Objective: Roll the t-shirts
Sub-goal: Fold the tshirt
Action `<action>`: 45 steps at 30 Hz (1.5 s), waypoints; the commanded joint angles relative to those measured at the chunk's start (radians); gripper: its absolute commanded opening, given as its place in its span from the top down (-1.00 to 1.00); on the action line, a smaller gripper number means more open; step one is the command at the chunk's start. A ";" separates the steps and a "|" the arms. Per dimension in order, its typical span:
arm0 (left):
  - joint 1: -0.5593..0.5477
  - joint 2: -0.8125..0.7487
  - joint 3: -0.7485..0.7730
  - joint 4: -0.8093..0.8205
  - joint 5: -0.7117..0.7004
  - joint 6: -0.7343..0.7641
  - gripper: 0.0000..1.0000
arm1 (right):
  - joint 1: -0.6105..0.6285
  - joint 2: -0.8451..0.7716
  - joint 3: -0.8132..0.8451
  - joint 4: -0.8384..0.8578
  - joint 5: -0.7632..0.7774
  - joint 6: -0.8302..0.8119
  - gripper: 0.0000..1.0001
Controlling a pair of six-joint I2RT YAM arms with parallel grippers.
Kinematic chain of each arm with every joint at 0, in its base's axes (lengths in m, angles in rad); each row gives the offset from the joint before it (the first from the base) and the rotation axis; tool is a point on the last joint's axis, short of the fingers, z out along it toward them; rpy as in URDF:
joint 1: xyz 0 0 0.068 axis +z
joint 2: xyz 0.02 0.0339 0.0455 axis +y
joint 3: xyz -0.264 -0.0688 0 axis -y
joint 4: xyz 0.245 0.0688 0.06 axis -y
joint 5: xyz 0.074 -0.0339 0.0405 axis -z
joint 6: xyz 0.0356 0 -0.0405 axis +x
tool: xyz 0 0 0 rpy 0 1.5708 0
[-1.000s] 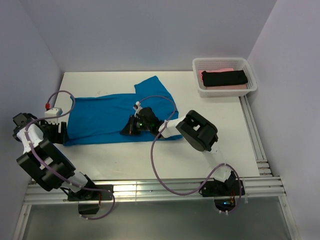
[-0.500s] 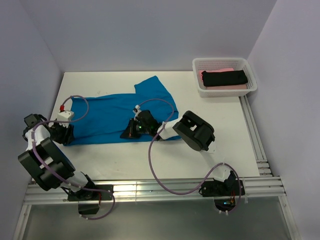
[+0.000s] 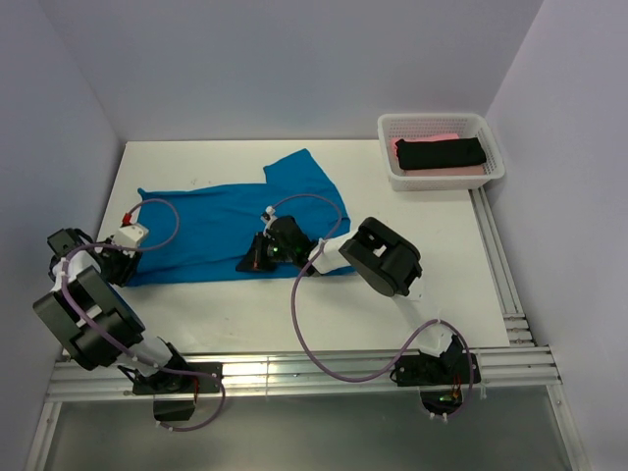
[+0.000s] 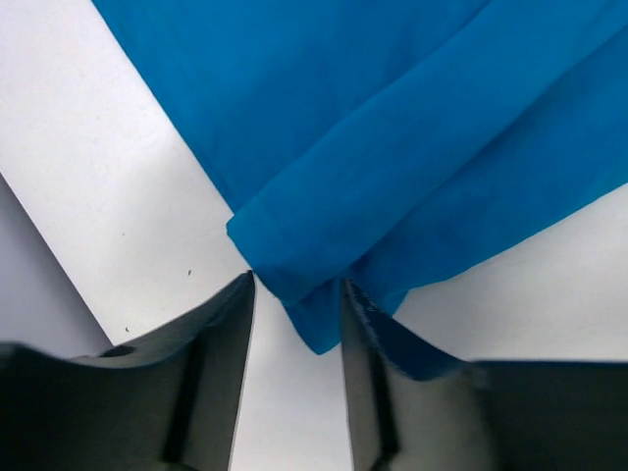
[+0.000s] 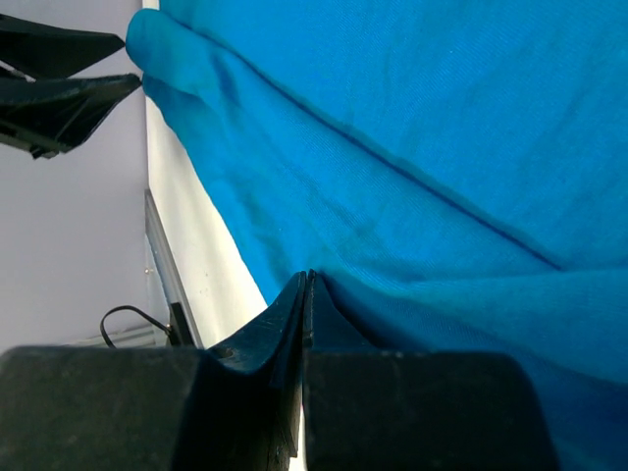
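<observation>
- Blue t-shirt (image 3: 226,221): lies spread on the left half of the white table (image 3: 442,265), long side running left to right. One sleeve reaches towards the far side. The near-left corner is folded over itself.
- Left gripper (image 4: 296,289): low at the shirt's near-left corner. Its fingers (image 4: 226,334) stand moderately apart, one on each side of the folded corner tip, with bare table visible between them below the cloth. Whether they press the cloth cannot be told.
- Right gripper (image 5: 305,280): at the shirt's near edge, about midway along. Its fingers (image 5: 265,334) are closed flat together, the tips against the blue cloth. Whether any cloth is pinched between them cannot be told.
- White mesh basket (image 3: 442,181): at the far-right corner of the table, well apart from the blue shirt.
- Black t-shirt (image 3: 442,153): rolled, lying across the inside of the basket.
- Pink t-shirt (image 3: 427,138): in the basket, under and just beyond the black one, mostly covered.
</observation>
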 commanded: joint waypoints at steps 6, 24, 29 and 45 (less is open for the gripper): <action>0.011 0.043 0.055 -0.025 0.005 0.108 0.15 | -0.001 0.021 0.020 -0.072 -0.004 0.000 1.00; 0.001 0.106 0.118 -0.079 0.004 0.139 0.99 | -0.001 0.025 0.022 -0.071 -0.007 0.003 1.00; -0.001 0.158 0.204 -0.165 0.036 0.116 0.99 | -0.003 0.025 0.019 -0.071 -0.004 0.002 1.00; -0.039 0.354 0.417 -0.185 0.081 -0.206 0.99 | -0.004 0.022 0.005 -0.068 -0.004 -0.005 1.00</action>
